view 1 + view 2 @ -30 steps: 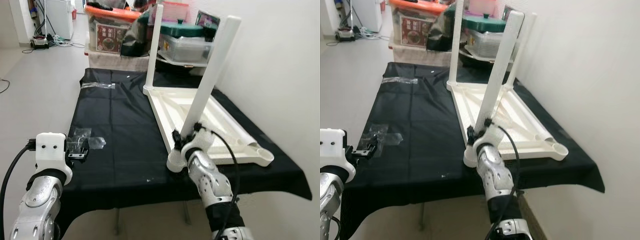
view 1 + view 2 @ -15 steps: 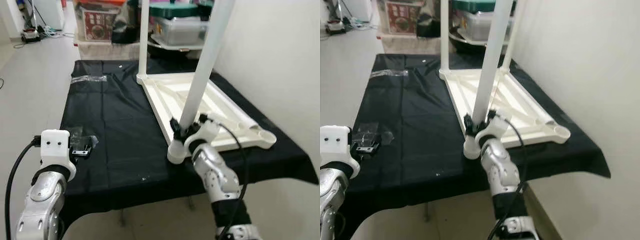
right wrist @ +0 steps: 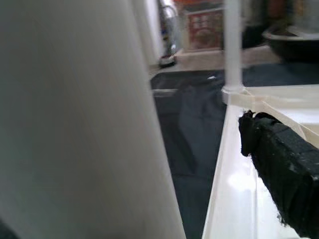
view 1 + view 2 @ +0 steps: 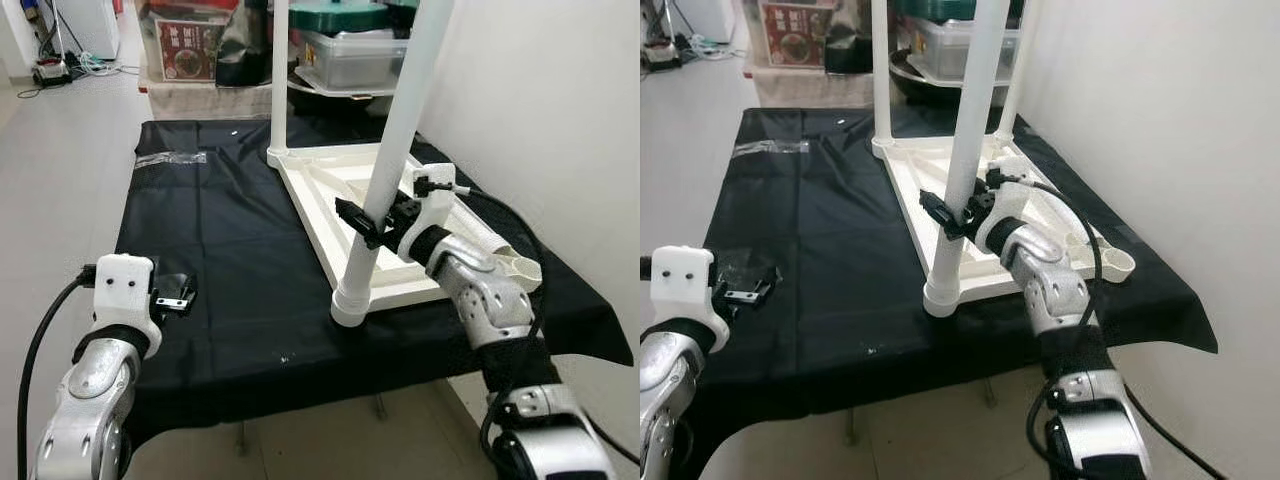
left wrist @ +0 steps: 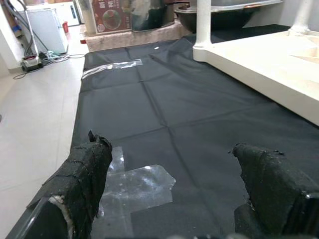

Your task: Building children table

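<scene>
- The children's table top (image 4: 445, 215) lies upside down on the black-covered desk (image 4: 230, 250), right of centre in the left eye view; the far legs already stand in their corner sockets.
- The step in hand looks like seating the near leg (image 4: 385, 175) — it stands in the near corner socket (image 4: 350, 305), leaning slightly toward the upper right of the frame.
- The right end effector (image 4: 378, 222) is at mid-frame with its black fingers around this leg, grasping it partway up.
- The left end effector (image 5: 174, 189) is spread and empty at lower left, over a clear plastic bag (image 5: 134, 186) on the desk.
- Next, judging from the tilt, the leg needs straightening and pressing or twisting down — whether it is fully seated I cannot tell.
</scene>
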You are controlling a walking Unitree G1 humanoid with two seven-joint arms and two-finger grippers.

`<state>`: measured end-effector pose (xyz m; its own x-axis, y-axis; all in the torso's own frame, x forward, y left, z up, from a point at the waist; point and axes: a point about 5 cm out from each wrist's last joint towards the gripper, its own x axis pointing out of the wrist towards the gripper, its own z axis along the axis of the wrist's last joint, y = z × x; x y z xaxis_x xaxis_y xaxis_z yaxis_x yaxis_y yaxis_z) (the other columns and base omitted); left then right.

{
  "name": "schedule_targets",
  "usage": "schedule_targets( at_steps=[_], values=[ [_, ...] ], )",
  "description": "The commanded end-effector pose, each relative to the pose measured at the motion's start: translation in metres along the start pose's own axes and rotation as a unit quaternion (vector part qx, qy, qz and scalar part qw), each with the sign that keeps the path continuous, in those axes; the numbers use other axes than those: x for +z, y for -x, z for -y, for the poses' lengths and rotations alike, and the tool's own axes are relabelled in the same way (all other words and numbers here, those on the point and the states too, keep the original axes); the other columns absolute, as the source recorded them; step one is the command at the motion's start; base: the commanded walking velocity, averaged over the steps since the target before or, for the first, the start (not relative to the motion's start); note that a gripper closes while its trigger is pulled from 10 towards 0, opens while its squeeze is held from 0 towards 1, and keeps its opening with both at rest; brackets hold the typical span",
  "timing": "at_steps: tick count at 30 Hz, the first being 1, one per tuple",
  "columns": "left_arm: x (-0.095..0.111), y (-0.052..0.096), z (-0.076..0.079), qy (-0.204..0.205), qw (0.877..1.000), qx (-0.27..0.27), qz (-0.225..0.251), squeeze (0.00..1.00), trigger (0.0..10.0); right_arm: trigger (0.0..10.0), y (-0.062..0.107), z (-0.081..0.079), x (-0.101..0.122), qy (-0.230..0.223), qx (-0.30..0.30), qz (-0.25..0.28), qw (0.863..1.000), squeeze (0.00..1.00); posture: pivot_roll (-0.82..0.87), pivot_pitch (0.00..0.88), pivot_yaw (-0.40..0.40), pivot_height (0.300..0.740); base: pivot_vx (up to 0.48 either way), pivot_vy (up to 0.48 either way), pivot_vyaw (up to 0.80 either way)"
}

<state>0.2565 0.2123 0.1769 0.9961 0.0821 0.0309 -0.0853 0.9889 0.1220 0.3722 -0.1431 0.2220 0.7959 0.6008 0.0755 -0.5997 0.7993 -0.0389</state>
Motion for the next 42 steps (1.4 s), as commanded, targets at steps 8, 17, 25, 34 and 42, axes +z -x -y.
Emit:
schedule_targets(
  at_steps=[8,17,25,34,42],
  values=[
    [-0.002,-0.002,0.002,-0.009,1.000,-0.007,-0.003,0.00,10.0,10.0,0.002,0.022,0.001,0.029,0.081,-0.047,0.995,0.00,0.09,0.000,-0.092,0.740,0.000,0.000,0.00],
    [-0.002,-0.002,0.002,-0.011,1.000,-0.008,-0.003,0.00,10.0,3.8,0.000,0.025,-0.006,0.021,0.118,-0.064,0.991,0.00,0.10,0.000,-0.101,0.740,0.000,0.000,0.00],
    [-0.003,-0.003,0.003,-0.010,1.000,-0.009,-0.002,0.00,10.0,0.0,0.002,0.032,-0.015,-0.028,0.085,-0.039,0.995,0.00,0.11,0.000,-0.104,0.740,0.000,0.000,0.00],
    [-0.003,-0.003,0.005,-0.010,1.000,-0.014,0.000,0.00,10.0,0.0,0.000,0.031,-0.034,-0.044,0.014,-0.058,0.997,0.00,0.11,0.000,-0.107,0.740,0.000,0.000,0.00],
    [-0.004,-0.003,0.006,-0.011,1.000,-0.015,0.000,0.00,10.0,0.0,-0.004,0.013,-0.042,-0.074,-0.012,-0.017,0.997,0.00,0.10,0.000,-0.103,0.740,0.000,0.000,0.00]
  ],
)
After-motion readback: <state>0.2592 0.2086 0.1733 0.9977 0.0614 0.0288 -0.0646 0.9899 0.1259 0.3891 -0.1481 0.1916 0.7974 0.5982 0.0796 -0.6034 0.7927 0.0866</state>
